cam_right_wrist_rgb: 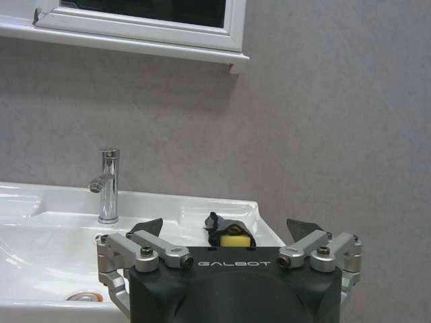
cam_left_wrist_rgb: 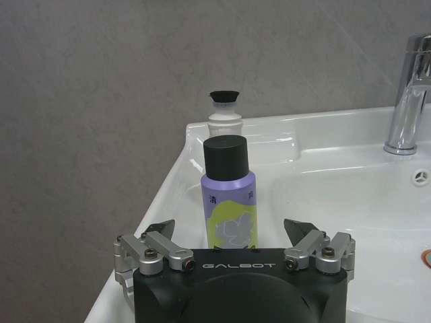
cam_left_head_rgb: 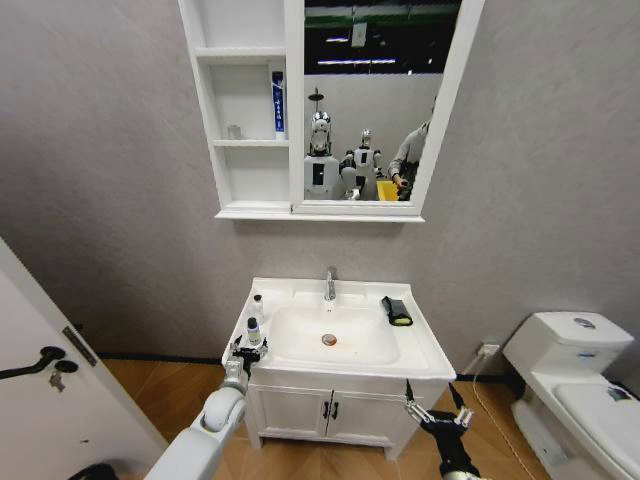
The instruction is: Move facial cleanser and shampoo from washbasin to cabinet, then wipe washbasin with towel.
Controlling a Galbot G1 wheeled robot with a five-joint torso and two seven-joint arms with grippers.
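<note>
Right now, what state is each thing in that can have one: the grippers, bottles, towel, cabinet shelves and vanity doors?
Left gripper: open, at the purple bottle.
Right gripper: open, low before the vanity.
Purple bottle: upright, capped, on the washbasin rim.
White bottle: upright, behind it.
Towel: folded, on the rim.
Cabinet: blue tube standing on a shelf.
Vanity doors: shut.

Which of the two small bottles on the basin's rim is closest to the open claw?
The lilac bottle with the black cap, right between the left gripper fingers; the white bottle stands behind.

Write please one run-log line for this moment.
left tool: open, at purple bottle on washbasin | right tool: open, low before basin | towel: on rim
</note>
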